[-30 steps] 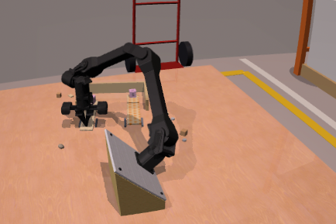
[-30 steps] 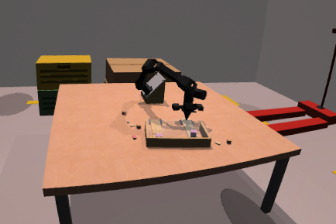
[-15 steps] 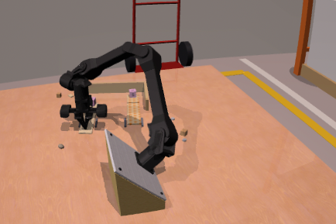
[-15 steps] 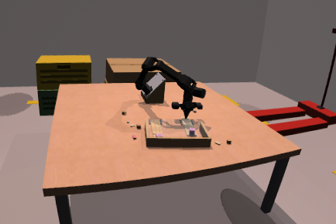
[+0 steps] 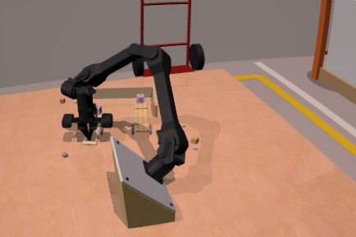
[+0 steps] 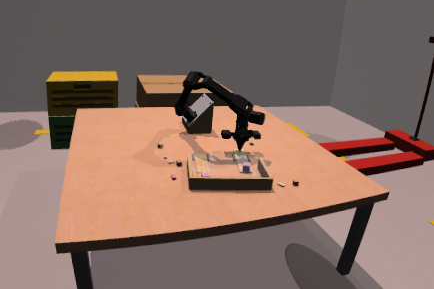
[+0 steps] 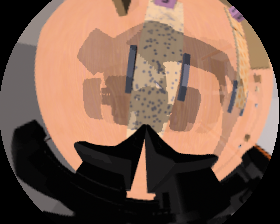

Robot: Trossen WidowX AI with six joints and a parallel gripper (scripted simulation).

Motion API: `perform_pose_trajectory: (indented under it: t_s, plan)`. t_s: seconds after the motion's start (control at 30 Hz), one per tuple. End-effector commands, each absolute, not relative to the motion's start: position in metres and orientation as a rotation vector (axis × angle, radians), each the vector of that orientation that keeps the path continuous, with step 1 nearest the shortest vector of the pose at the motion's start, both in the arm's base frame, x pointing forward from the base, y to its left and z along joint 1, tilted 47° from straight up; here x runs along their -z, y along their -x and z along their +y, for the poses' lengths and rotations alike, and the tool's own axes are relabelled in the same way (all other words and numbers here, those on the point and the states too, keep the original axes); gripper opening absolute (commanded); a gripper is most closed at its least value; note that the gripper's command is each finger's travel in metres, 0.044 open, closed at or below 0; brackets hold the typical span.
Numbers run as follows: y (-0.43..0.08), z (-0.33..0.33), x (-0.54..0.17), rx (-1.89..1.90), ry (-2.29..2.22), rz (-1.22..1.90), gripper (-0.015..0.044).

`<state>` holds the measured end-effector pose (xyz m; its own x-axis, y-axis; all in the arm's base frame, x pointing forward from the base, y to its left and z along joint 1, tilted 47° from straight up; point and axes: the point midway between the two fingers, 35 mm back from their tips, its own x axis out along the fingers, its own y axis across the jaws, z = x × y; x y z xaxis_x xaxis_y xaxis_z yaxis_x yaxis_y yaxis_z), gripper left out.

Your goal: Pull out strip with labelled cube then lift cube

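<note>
Flanking the speckled strip, two dark blue rails

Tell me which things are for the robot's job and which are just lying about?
For the job:
- spotted strip
- orange-patterned strip
- two purple cubes, one per strip
- claw

Just lying about:
- brown block
- grey pebble

Dark rails flank the speckled strip ahead of the gripper; between them, the way above looks unobstructed.
</note>
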<state>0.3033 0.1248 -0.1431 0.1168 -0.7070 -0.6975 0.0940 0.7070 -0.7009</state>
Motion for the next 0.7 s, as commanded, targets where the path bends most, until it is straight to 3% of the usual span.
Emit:
perform_pose_trajectory:
  t_s: [0.0, 0.67]
  plan:
    - [-0.290, 0.119, 0.149, 0.646, 0.572, 1.359, 0.0000]
    - [-0.258, 0.120, 0.154, 0.645, 0.572, 1.361, 0.0000]
